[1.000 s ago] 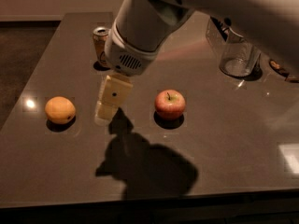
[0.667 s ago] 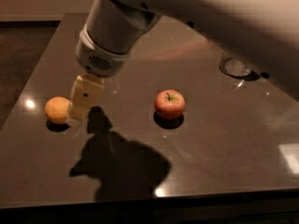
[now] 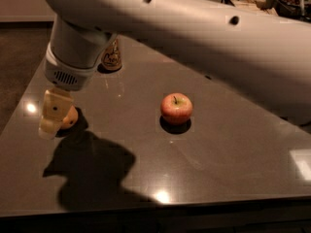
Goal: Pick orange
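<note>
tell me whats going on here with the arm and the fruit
A robot arm is going for the orange. Its gripper is low at the left side of the dark table, right against the orange and covering most of it, but it is open and has no grip yet. The orange looks to be resting on the table. The red apple sits untouched in the middle, and a can stands at the back behind the arm.
</note>
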{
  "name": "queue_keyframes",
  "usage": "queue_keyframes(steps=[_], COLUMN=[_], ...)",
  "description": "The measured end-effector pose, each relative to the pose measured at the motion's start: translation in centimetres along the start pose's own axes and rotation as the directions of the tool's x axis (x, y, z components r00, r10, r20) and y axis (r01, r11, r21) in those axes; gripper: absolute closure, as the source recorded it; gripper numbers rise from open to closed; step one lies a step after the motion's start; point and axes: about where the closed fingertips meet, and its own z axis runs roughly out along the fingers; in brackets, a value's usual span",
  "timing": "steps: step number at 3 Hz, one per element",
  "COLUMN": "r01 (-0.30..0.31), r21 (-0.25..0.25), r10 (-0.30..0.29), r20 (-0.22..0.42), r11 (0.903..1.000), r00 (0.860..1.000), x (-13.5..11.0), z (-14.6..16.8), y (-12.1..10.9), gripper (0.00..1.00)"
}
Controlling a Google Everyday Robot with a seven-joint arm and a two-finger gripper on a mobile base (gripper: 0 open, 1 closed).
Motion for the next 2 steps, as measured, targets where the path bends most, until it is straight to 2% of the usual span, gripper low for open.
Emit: queue_keyframes(steps=[2], r01=[-0.002], r21=[-0.015], r10=[0.001], r20=[-0.038], r11=[0.9999], r00=[0.999], x=[0.7], z=[3.8], y=[-0.1], gripper=[0.0])
